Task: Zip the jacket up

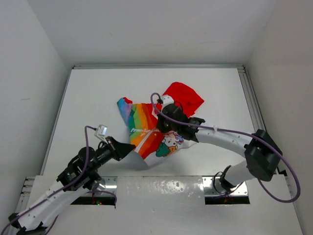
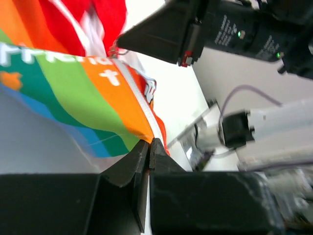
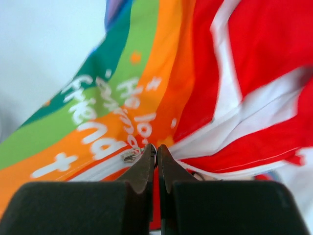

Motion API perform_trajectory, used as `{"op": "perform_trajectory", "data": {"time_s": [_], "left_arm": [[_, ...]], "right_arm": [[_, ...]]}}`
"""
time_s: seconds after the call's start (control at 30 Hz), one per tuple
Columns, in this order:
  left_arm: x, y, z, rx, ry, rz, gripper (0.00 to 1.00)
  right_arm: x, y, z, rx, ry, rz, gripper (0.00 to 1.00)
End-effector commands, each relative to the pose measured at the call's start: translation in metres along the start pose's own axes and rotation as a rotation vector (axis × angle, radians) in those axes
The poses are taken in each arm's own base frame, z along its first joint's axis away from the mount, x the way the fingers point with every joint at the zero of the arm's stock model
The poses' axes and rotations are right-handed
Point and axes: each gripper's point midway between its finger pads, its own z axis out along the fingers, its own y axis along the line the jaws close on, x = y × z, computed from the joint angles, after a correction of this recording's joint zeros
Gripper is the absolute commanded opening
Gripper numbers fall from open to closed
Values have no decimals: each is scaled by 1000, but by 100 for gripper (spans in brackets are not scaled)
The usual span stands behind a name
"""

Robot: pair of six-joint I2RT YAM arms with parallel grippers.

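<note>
where the jacket lies: the jacket (image 1: 146, 129) is spread a little crumpled near the middle of the table (image 1: 98, 98), red hood (image 1: 188, 98) towards the far side, rainbow panels and printed front towards the arms
left gripper: the left gripper (image 2: 149, 147) has its jaws pinched tight on the bottom hem, right at the lower end of the white zipper tape (image 2: 139, 100), and lifts that corner well off the table
right gripper: the right gripper (image 3: 156, 152) has its jaws closed to a sliver about midway up the front; the small metal zipper pull (image 3: 131, 155) sits at its fingertips and seems to be caught between them, though the blur leaves a little doubt
cloth between the grips: the tape runs fairly straight and taut from one grip to the other
done so far: judging by where the pull sits, the lower part of the front looks closed, with orange cloth meeting along both sides of the tape
left to do: the stretch from the pull up to the hood; in the right wrist view the red and white cloth beyond the fingertips looks loose and folded, so it appears unzipped
progress: roughly halfway, as a guess
risk: bunched cloth ahead of the pull may snag it
</note>
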Motion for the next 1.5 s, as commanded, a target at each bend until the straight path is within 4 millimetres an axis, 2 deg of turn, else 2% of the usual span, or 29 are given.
{"op": "perform_trajectory", "data": {"time_s": [0.0, 0.03, 0.1, 0.13, 0.17, 0.2, 0.27, 0.33, 0.37, 0.4, 0.43, 0.47, 0.57, 0.7, 0.77, 0.8, 0.83, 0.9, 0.93, 1.0, 1.03, 1.07, 1.1, 1.13, 1.2, 1.3, 1.37, 1.4, 1.47], "left_arm": [[-67, -45, -11, 33, -203, 82, 0], [-88, -63, -17, 47, -252, 129, 0], [-103, -75, -17, 24, -254, 187, 0], [-122, -95, -28, 46, -299, 225, 0], [-128, -99, -32, 46, -314, 237, 0], [-135, -104, -39, 57, -342, 245, 0], [-146, -104, -51, 29, -397, 244, 0], [-153, -103, -63, 19, -437, 237, 0], [-152, -99, -69, 11, -445, 231, 0], [-152, -96, -71, 2, -454, 215, 0], [-155, -92, -76, -13, -482, 206, 0], [-156, -90, -82, -13, -499, 203, 0], [-157, -83, -87, -45, -514, 196, 0], [-143, -65, -66, -87, -462, 173, 0], [-129, -44, -50, -163, -400, 156, 0], [-125, -37, -46, -189, -391, 133, 2], [-122, -31, -43, -207, -381, 126, 5], [-122, -24, -42, -232, -396, 104, 14], [-123, -23, -44, -240, -406, 99, 18], [-126, -20, -45, -255, -429, 75, 29], [-125, -16, -43, -266, -431, 67, 32], [-128, -14, -43, -280, -449, 49, 34], [-130, -14, -42, -287, -455, 47, 39], [-133, -17, -41, -289, -457, 50, 41], [-138, -19, -39, -303, -462, 55, 45], [-144, -23, -36, -320, -468, 62, 51], [-151, -29, -38, -320, -478, 81, 56], [-154, -31, -40, -317, -482, 88, 57], [-158, -35, -42, -310, -496, 96, 59]], "right_arm": [[-90, -25, -27, 201, -237, -94, 0], [-103, -37, -31, 269, -264, -99, 0], [-133, -58, -39, 339, -302, -96, 0], [-142, -73, -41, 387, -317, -94, 0], [-154, -96, -46, 445, -334, -67, 0], [-169, -106, -53, 478, -362, -50, 0], [-195, -154, -68, 608, -409, 12, 0], [-205, -184, -71, 663, -420, 64, 0], [-218, -208, -82, 705, -446, 107, 0], [-222, -217, -84, 713, -444, 128, 0], [-224, -226, -79, 718, -428, 140, 0], [-237, -235, -88, 741, -454, 150, 0], [-250, -244, -92, 772, -445, 143, 0], [-250, -214, -94, 600, -463, 182, 0], [-232, -191, -92, 468, -435, 190, 0], [-223, -168, -86, 343, -406, 197, 0], [-191, -159, -73, 306, -343, 196, 0], [-169, -136, -72, 222, -318, 184, 0], [-138, -120, -59, 169, -241, 165, 0], [-102, -91, -46, 58, -137, 132, 0], [-70, -65, -35, -10, -78, 82, 5], [-56, -53, -31, -41, -45, 52, 19], [-40, -43, -25, -66, 2, 45, 53], [-25, -27, -19, -111, 35, 23, 66], [-3, -25, -2, -87, 95, 24, 82], [12, -27, 21, -47, 157, 0, 92], [23, -33, 38, 16, 211, -51, 97], [13, -29, 39, 15, 187, -75, 98], [30, -43, 57, 97, 234, -122, 97]]}}
